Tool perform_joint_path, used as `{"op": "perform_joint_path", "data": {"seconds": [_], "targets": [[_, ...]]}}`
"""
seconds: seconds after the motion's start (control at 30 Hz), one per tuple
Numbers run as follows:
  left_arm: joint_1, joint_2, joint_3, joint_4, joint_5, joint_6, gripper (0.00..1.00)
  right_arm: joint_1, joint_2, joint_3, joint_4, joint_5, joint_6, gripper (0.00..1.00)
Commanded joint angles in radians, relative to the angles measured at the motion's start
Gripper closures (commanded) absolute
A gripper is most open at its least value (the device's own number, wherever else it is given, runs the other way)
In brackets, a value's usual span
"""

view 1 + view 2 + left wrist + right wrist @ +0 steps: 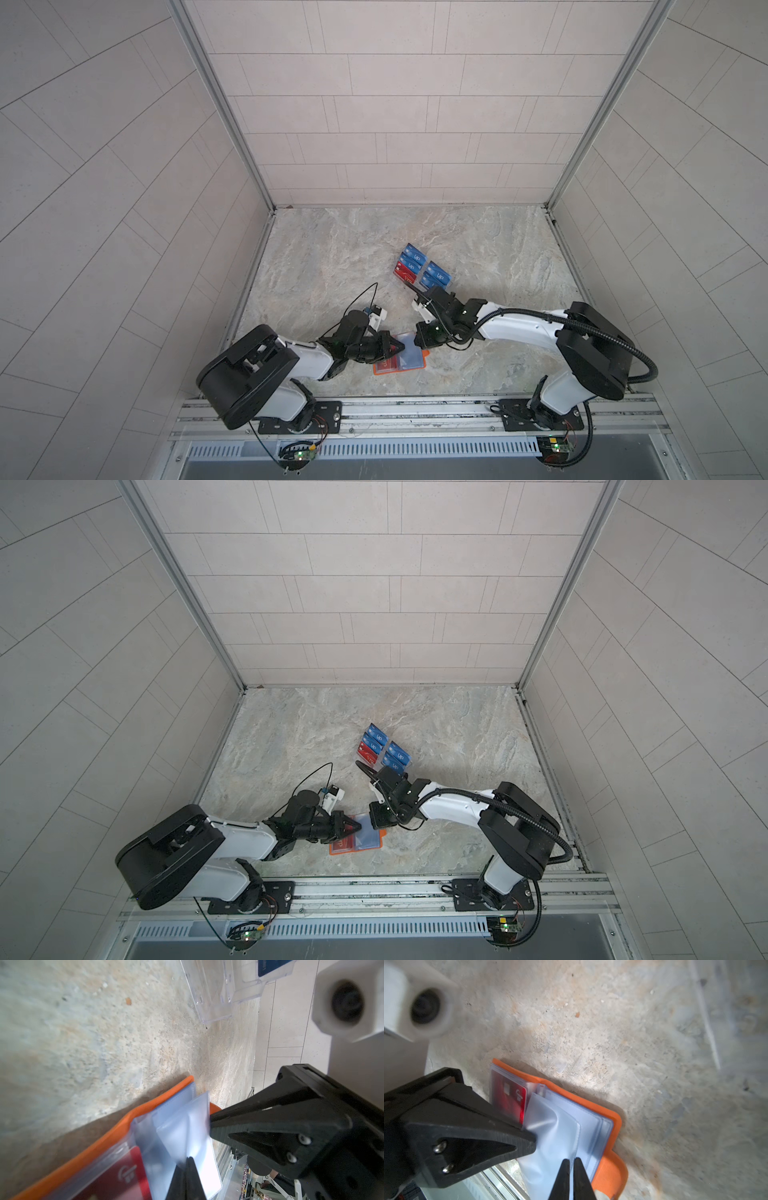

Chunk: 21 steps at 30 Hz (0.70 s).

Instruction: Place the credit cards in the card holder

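- The left gripper and right gripper are each closed narrowly on a clear sleeve of the holder.
- The holder is seen open at lower centre of a top view, with one red card sleeved.
- The thin sleeve could be torn, or the holder dragged, if it is pulled in opposing directions.
- The sleeve could also be lost from either pinch.
- The remaining cards are kept in the rack, well apart at upper right of the holder. None is held.
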<state>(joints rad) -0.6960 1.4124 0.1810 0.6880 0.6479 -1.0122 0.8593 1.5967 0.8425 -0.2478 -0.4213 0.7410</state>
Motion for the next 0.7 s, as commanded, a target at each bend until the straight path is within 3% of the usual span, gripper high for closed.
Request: {"op": "perform_joint_path", "data": {"seconds": [0.0,0.67], "targets": [[0.004,-0.017,-0.013,0.006,0.003,0.030,1.00,0.006,0.025,-0.019,0.011,0.004,0.008,0.90],[0.008,-0.054,-0.021,-0.030,0.009,0.051,1.00,-0.016,0.008,-0.034,0.013,-0.024,-0.011,0.91]]}}
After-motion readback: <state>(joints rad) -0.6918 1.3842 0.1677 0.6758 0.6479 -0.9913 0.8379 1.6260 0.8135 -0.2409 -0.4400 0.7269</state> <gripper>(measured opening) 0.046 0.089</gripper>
